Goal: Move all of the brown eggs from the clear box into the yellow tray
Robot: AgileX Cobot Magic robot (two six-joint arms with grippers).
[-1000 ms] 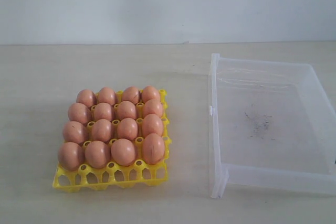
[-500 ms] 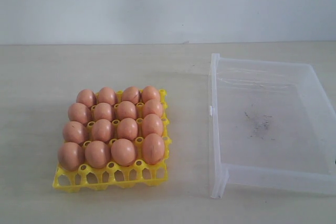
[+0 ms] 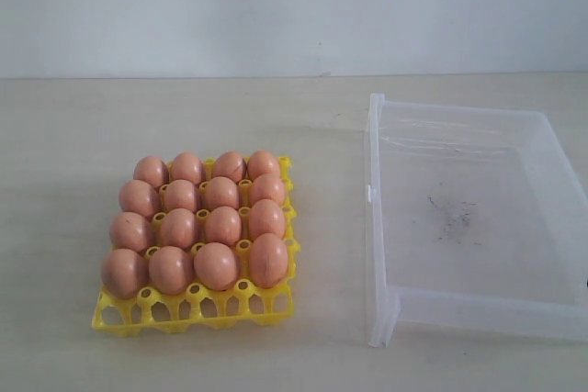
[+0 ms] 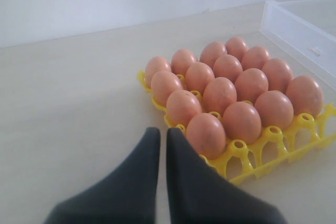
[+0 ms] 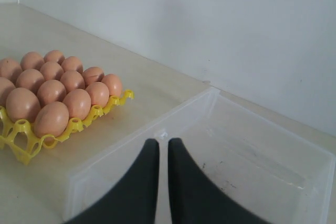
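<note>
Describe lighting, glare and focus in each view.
Exterior view: soft, even light, a faint shadow under the yellow tray, no strong glare on the clear box. Left wrist view: brown eggs show mild sheen; left end effector is dark and featureless. Right wrist view: right end effector likewise dark, box walls hazy.

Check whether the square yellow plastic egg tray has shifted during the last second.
No. The yellow plastic egg tray keeps the same gap to the transparent rectangular plastic box in the exterior view.

Nothing visible has changed over the last second.
</note>
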